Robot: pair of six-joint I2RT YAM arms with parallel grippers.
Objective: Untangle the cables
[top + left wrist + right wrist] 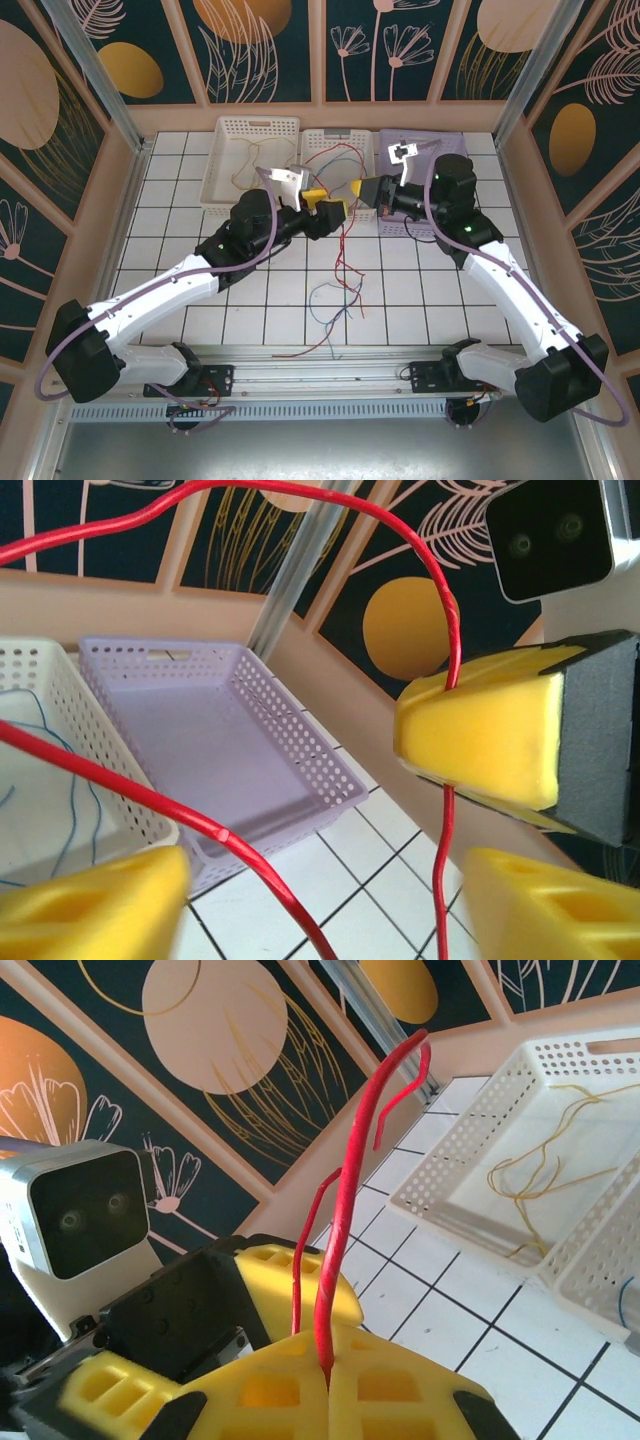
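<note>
The left arm (190, 282) and right arm (512, 290) wear white shells between black joint housings dotted with small green lights. A purple cable (45, 365) loops along each. The left tool (324, 204) and right tool (361, 188) carry yellow ribbed fingers on black mounts, beside silver two-lens cameras (85, 1215).

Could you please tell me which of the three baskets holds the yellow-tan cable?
The leftmost white basket: the yellow-tan cable lies looped in it. The middle white basket, beside the purple basket, holds a blue cable instead.
</note>
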